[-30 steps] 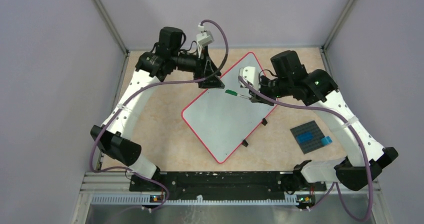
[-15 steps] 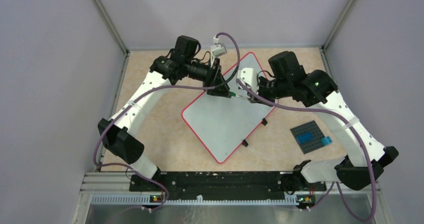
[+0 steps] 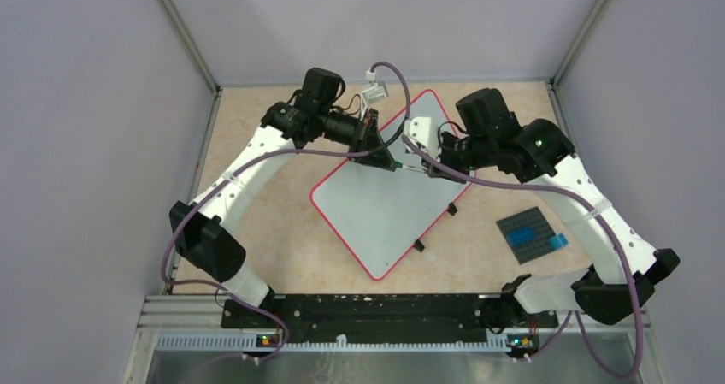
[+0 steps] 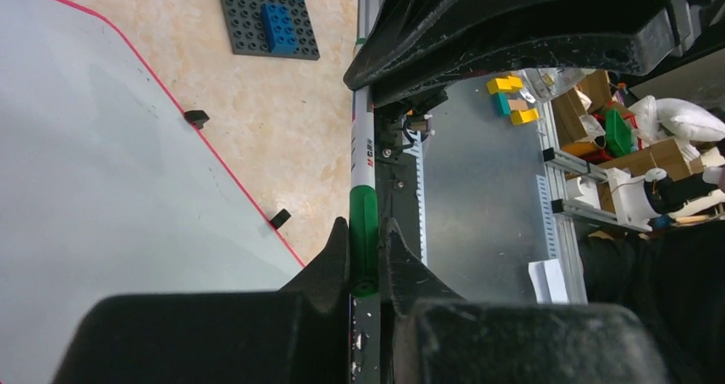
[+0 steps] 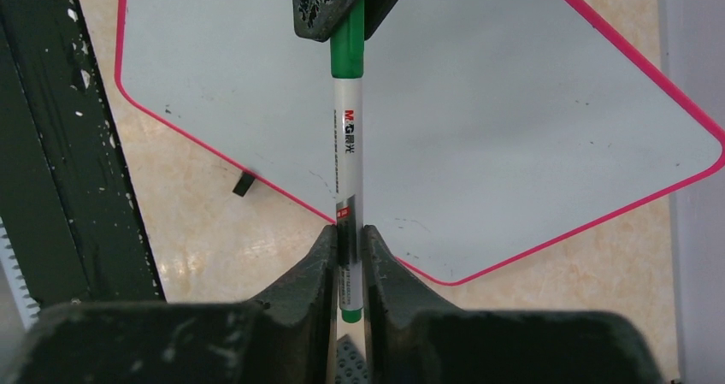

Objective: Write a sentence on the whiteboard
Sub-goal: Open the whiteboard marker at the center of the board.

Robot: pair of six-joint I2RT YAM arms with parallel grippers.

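The whiteboard (image 3: 385,200), white with a thin red rim, lies flat and skewed mid-table, its face blank; it also shows below both wrists as the whiteboard (image 4: 94,179) and the whiteboard (image 5: 513,127). A white marker (image 5: 345,157) with a green cap (image 4: 363,239) hangs level above the middle of the board. My right gripper (image 5: 346,256) is shut on the marker's rear end. My left gripper (image 4: 365,251) is shut on the green cap. The two grippers meet tip to tip, left gripper (image 3: 389,161) facing right gripper (image 3: 425,169).
A dark grey studded plate (image 3: 528,233) with a blue brick lies right of the board. Two small black feet (image 3: 451,208) stick out from the board's right edge. Grey walls enclose the table on three sides.
My left arm moved a little right and nearer from the board's far left edge to the marker and its gripper went from open to shut on the green cap. The right arm held still.
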